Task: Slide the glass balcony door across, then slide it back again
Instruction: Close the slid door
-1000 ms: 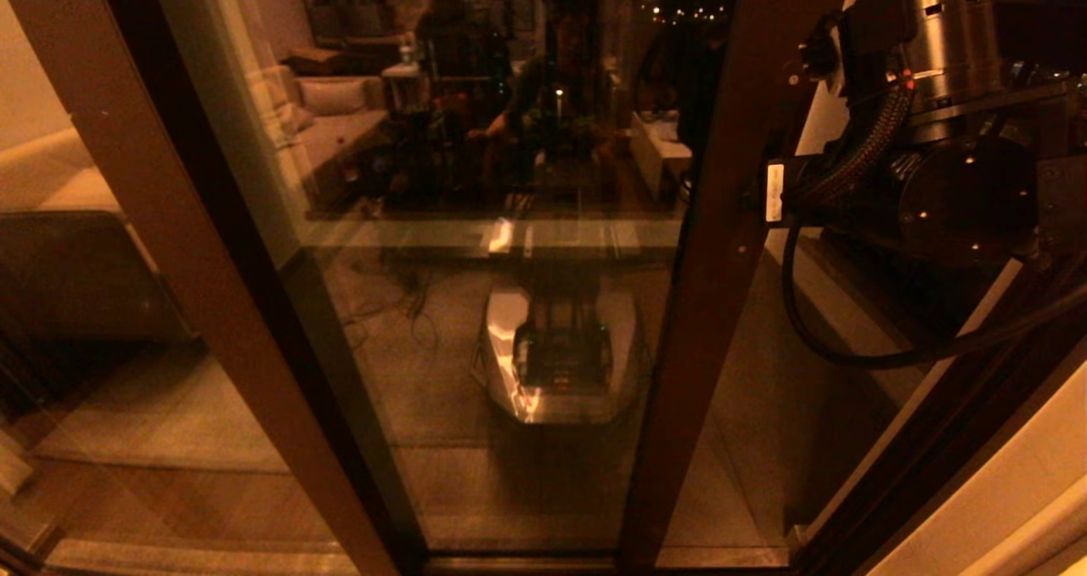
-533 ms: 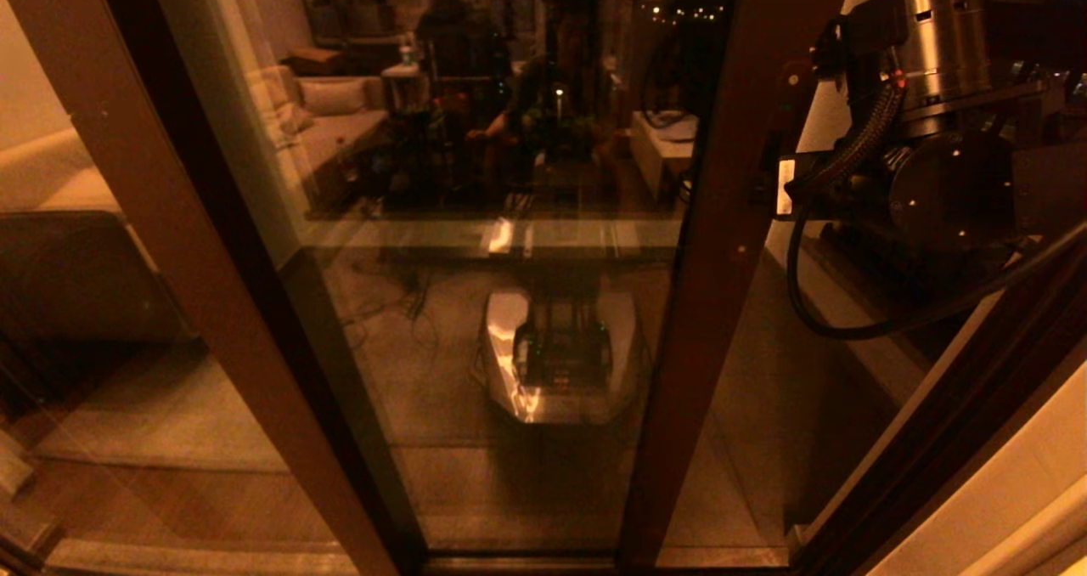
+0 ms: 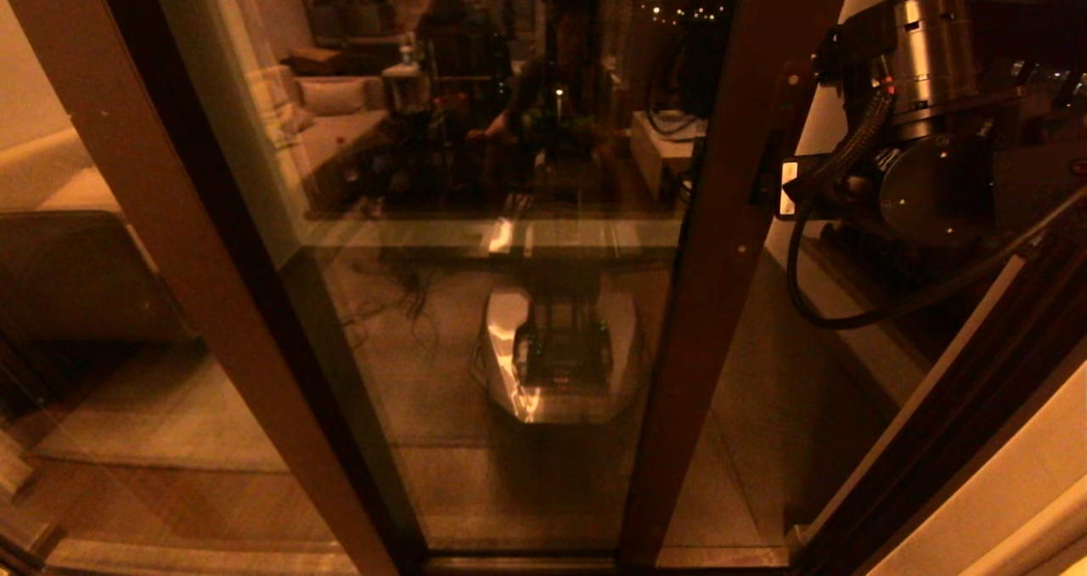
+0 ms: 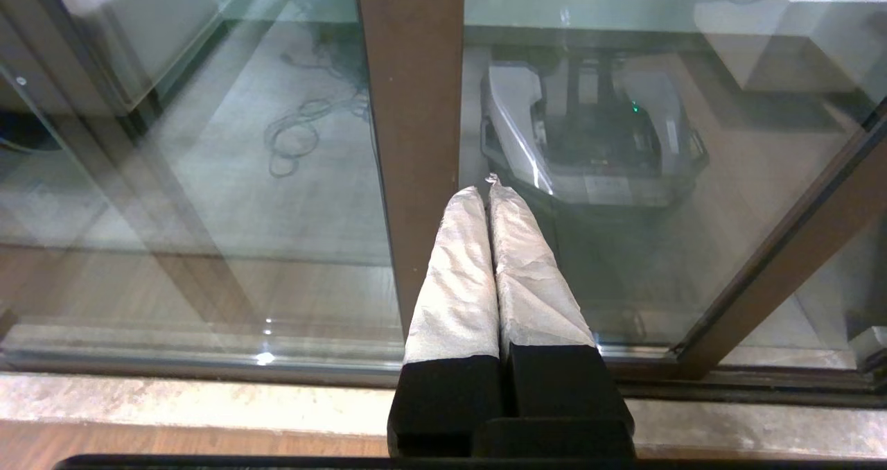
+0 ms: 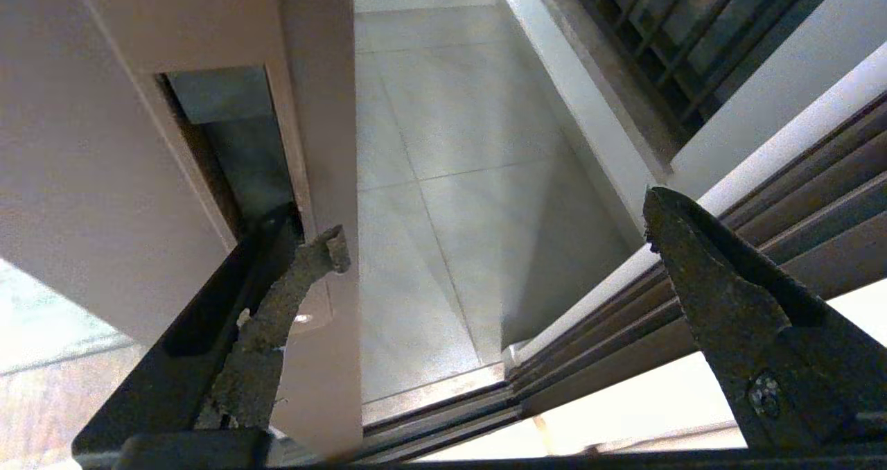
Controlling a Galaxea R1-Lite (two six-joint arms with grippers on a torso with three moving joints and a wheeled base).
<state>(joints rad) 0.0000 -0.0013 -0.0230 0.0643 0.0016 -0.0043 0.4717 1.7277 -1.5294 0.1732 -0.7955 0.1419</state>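
Straight ahead of me stands the glass balcony door (image 3: 509,321), a tall reflective pane in a dark brown frame, filling most of the head view. Its right-hand upright rail (image 3: 722,245) runs from top to floor, and to the right of that rail a gap shows the tiled balcony floor (image 5: 443,199) beyond, so the door is partly open.

My right gripper (image 5: 492,248) is up at that rail, its jaws spread wide and holding nothing. One finger (image 5: 291,290) sits at the rail's edge, just beside the slim handle slot (image 5: 229,151); I cannot tell whether it actually touches the frame. The other finger (image 5: 721,297) hangs free on the open side, above the grooved sill track (image 5: 624,345). From my head camera only the right arm's wrist and its black cable show, close against the rail.

My left gripper (image 4: 490,186) is parked low, pointing at the lower part of the door, fingers pressed together with nothing between them. Behind its tips a brown upright of the frame rises, and the glass mirrors my own base (image 4: 589,137).
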